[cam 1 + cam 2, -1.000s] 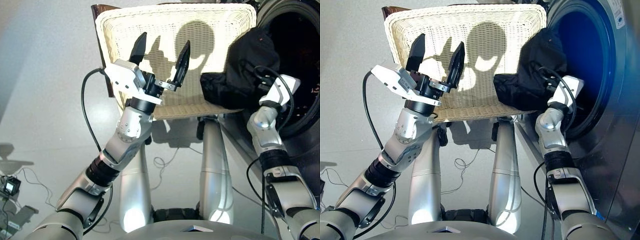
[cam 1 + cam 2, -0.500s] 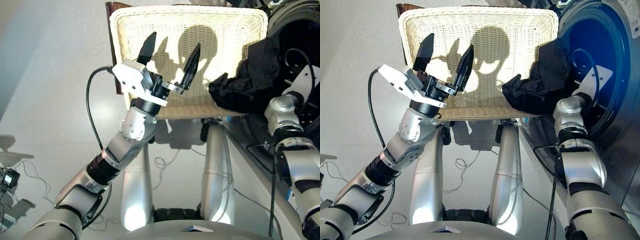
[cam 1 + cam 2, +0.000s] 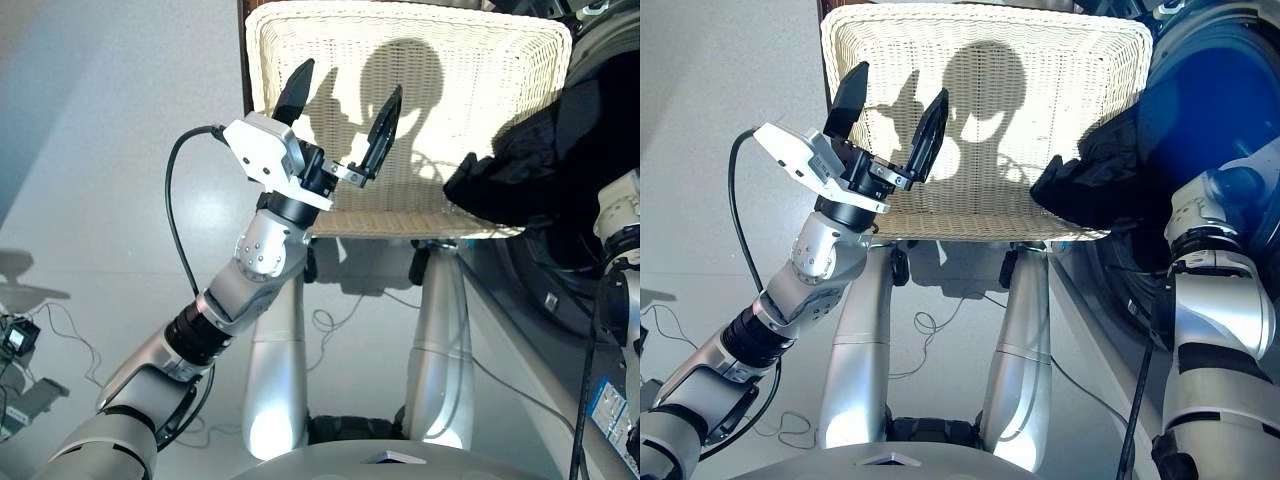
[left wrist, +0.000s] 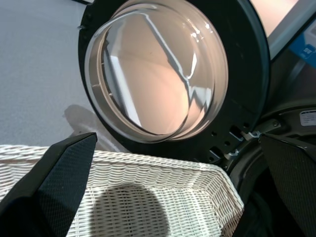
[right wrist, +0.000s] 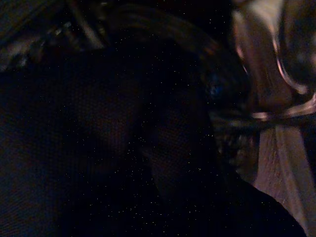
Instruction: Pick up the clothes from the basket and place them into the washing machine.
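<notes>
The cream wicker basket lies ahead of me. A black garment, the only one of the clothes that shows, hangs over the basket's right rim and rises toward the washing machine's drum mouth. My right arm reaches into that mouth, and dark cloth fills the right wrist view and hides its gripper. My left gripper hovers open above the basket's front left part, holding nothing. The round glass door stands swung open behind the basket.
A dark brown stand edge shows at the basket's left rim. Cables trail on the grey floor below the basket. A small device sits on the floor at far left.
The view has swung left. My right arm has gone deeper into the drum mouth, drawing the black garment's upper part with it. The left gripper stays open above the basket.
</notes>
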{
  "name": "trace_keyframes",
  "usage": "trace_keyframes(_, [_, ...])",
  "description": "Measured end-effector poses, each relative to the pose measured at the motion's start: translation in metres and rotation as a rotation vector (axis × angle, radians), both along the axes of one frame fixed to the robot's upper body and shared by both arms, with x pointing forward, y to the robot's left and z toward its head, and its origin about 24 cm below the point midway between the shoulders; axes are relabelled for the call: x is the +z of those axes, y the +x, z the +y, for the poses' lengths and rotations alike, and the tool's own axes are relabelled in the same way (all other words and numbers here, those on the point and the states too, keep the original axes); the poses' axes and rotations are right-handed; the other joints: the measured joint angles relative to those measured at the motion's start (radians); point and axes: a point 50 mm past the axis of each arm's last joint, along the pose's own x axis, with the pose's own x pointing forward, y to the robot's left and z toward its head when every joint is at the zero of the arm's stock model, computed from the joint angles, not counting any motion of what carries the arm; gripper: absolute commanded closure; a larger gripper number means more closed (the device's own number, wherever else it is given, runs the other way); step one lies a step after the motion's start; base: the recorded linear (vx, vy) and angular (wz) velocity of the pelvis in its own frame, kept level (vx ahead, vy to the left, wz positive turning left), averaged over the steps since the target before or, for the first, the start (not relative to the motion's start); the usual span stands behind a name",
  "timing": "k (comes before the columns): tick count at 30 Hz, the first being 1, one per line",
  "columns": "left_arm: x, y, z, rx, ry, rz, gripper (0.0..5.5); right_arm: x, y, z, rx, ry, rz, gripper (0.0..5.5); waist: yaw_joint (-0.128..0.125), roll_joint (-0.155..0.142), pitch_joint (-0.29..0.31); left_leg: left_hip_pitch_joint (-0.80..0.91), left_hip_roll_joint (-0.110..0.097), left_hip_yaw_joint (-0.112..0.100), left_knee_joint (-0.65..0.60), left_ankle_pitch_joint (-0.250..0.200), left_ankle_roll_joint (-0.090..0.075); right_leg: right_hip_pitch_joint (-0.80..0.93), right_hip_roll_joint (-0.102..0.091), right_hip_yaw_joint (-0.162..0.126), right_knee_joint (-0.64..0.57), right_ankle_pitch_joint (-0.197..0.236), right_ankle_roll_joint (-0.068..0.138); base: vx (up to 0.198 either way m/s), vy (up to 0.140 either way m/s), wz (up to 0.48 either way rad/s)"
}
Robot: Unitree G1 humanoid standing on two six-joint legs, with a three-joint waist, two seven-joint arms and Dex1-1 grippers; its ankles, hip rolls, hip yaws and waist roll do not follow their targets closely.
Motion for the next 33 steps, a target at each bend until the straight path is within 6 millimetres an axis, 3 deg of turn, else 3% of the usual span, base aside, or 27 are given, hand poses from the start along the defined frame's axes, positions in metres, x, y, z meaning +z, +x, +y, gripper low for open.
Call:
trace_keyframes(9, [0.000, 0.002, 0.006, 0.012, 0.007, 0.007, 0.00, 0.007, -0.008, -0.011, -0.065, 0.189, -0.187, 5.50, -0.008, 0.000, 0.000, -0.038, 0.000, 0.006, 0.026, -0.007, 0.010, -0.026, -0.002, 0.009, -0.007, 0.011, 0.013, 0.000, 0.000, 0.000])
trace_keyframes(10, [0.000, 0.002, 0.007, 0.014, 0.011, 0.008, 0.00, 0.007, -0.009, -0.012, -0.070, 0.204, -0.193, 5.22, -0.009, 0.000, 0.000, -0.040, 0.000, 0.006, 0.026, -0.009, 0.013, -0.027, -0.003, 0.010, -0.006, 0.011, 0.013, 0.000, 0.000, 0.000])
trace_keyframes(11, [0.000, 0.002, 0.008, 0.015, 0.013, 0.010, 0.00, 0.006, -0.009, -0.012, -0.074, 0.215, -0.196, 0.00, -0.008, 0.000, 0.000, -0.039, -0.001, 0.008, 0.026, -0.010, 0.014, -0.027, -0.003, 0.012, -0.007, 0.012, 0.014, 0.000, 0.000, 0.000])
trace_keyframes(15, [0.001, 0.001, 0.009, 0.018, 0.020, 0.002, 0.00, 0.007, -0.008, -0.010, -0.052, 0.191, -0.196, 0.00, -0.009, 0.000, 0.000, -0.038, -0.001, 0.010, 0.033, -0.011, 0.015, -0.027, -0.003, 0.014, -0.007, 0.011, 0.016, 0.000, 0.000, 0.000])
trace_keyframes(19, [0.003, 0.000, 0.007, 0.007, 0.000, -0.002, 0.00, 0.024, 0.002, 0.004, 0.068, -0.012, -0.207, 0.00, -0.015, 0.000, 0.000, -0.035, 0.000, 0.013, 0.035, -0.012, 0.013, -0.025, -0.001, 0.016, -0.005, 0.014, 0.019, 0.000, 0.000, 0.000])
trace_keyframes(23, [0.005, -0.003, 0.007, 0.002, -0.040, -0.001, 0.00, 0.026, 0.019, 0.053, 0.269, -0.262, -0.201, 0.00, -0.043, 0.000, 0.000, -0.029, 0.005, 0.012, 0.038, -0.016, 0.013, -0.021, 0.004, 0.016, 0.004, 0.010, 0.014, 0.000, 0.000, 0.000])
trace_keyframes(25, [0.007, -0.003, 0.008, 0.004, -0.059, -0.007, 0.00, 0.010, 0.021, 0.086, 0.399, -0.437, -0.140, 0.00, -0.050, -0.001, 0.000, -0.026, 0.012, 0.014, 0.040, -0.019, 0.011, -0.021, 0.012, 0.019, 0.007, 0.009, 0.011, 0.000, 0.000, 0.000])
trace_keyframes(28, [0.006, -0.003, 0.009, 0.016, -0.077, -0.002, 0.00, -0.031, 0.022, 0.142, 0.611, -0.611, -0.021, 0.00, -0.069, -0.006, -0.001, -0.022, 0.016, 0.014, 0.039, -0.021, 0.008, -0.021, 0.021, 0.020, 0.010, 0.008, 0.005, 0.000, 0.000, 0.000])
trace_keyframes(31, [0.005, -0.003, 0.009, 0.014, -0.089, 0.005, 0.00, -0.079, 0.018, 0.172, 0.762, -0.659, 0.137, 0.00, -0.083, -0.006, -0.001, -0.020, 0.020, 0.015, 0.037, -0.022, 0.007, -0.022, 0.025, 0.021, 0.011, 0.007, 0.005, 0.000, 0.000, 0.000])
trace_keyframes(33, [0.004, -0.003, 0.008, 0.013, -0.091, 0.007, 0.00, -0.095, 0.015, 0.180, 0.806, -0.645, 0.188, 0.00, -0.093, -0.006, -0.001, -0.020, 0.021, 0.019, 0.037, -0.022, 0.006, -0.024, 0.025, 0.024, 0.011, 0.006, 0.007, 0.000, 0.000, 0.000])
